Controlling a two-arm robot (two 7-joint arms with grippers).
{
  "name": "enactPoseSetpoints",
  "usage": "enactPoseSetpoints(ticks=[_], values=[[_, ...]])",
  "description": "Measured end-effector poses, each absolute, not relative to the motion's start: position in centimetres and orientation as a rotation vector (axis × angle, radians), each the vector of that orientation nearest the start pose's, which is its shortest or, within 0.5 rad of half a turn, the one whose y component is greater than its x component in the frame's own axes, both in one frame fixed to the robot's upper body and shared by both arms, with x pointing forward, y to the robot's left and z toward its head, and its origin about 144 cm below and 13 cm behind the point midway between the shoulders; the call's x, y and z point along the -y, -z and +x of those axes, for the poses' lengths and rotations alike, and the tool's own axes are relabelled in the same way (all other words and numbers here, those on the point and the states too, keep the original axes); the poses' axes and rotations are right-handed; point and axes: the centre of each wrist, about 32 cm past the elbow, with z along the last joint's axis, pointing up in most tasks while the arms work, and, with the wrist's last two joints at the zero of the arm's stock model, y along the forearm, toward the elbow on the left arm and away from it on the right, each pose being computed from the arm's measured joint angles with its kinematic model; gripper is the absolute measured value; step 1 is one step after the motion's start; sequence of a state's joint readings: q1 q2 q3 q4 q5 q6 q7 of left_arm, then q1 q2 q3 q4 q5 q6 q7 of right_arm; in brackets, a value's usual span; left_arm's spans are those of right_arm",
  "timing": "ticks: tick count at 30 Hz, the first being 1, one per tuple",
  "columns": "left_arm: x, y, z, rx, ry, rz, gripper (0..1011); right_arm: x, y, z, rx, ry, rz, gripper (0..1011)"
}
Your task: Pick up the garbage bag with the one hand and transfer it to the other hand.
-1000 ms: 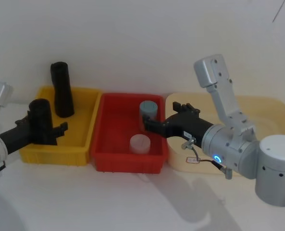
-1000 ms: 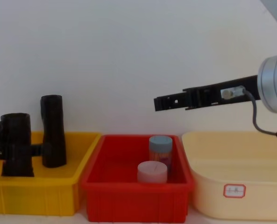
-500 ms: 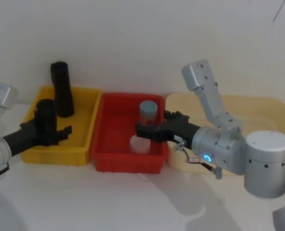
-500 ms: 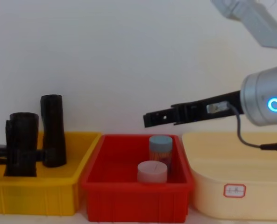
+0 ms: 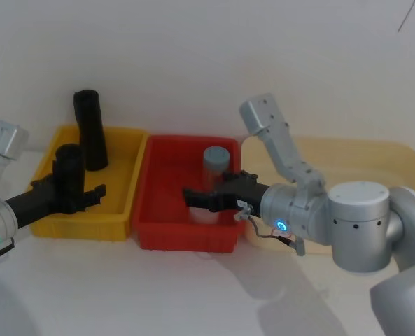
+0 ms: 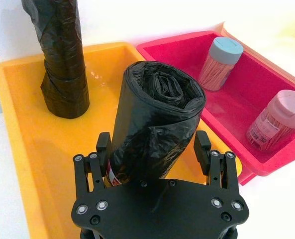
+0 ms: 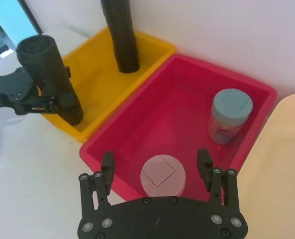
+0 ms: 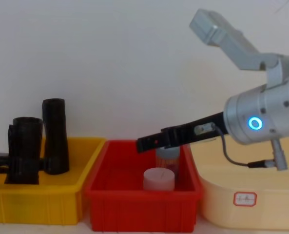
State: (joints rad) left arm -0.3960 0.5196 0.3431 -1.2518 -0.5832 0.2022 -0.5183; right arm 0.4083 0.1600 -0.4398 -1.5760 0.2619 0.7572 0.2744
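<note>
The garbage bag point(image 5: 68, 173), a thick black crinkly roll, stands upright over the yellow bin point(image 5: 81, 227). My left gripper point(image 5: 71, 192) is open around its lower half, a finger on each side point(image 6: 103, 145). The bag's rolled end point(image 6: 157, 97) faces the left wrist camera. From the chest the bag point(image 8: 25, 144) stands at the far left. My right gripper point(image 5: 190, 198) hangs open and holds nothing over the red bin point(image 5: 186, 238), pointing toward the bag point(image 7: 50, 79). In the chest view this gripper point(image 8: 143, 144) reaches in from the right.
A slimmer black roll point(image 5: 89, 129) stands in the yellow bin's back corner. A blue-lidded jar point(image 5: 216, 159) and a pink-lidded jar point(image 7: 161, 174) stand in the red bin. A cream tub point(image 8: 251, 204) sits at the right. A white wall closes the back.
My right gripper has swung left and down, from near the cream tub to over the red bin. The left gripper with the bag has shifted slightly rightward.
</note>
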Motion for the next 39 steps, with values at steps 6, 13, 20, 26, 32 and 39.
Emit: enactPoseSetpoints(ticks=[6,13,20,26,32,39], values=[[-33.5,-118.5,55.3,-0.213,-0.925,0.159,1001,13.1,-125.7,53.7,-0.265,0.847,-0.421,1001],[-33.5,-118.5,55.3,-0.214,-0.924,0.159,1001,12.7,-125.0,54.5,-0.277,0.843,-0.449,1001],[-33.5,-118.4,55.3,-0.214,-0.923,0.160,1001,12.7,-124.2,55.0,-0.286,0.848,-0.470,1002],[-33.5,-118.5,55.3,-0.214,-0.923,0.160,1001,12.8,-123.7,55.3,-0.297,0.850,-0.486,1001],[-33.5,-118.5,55.3,-0.214,-0.923,0.160,1001,12.9,-123.3,55.5,-0.306,0.848,-0.495,1001],[-33.5,-118.5,55.3,-0.214,-0.924,0.160,1001,12.9,-123.0,55.6,-0.314,0.845,-0.499,1001]])
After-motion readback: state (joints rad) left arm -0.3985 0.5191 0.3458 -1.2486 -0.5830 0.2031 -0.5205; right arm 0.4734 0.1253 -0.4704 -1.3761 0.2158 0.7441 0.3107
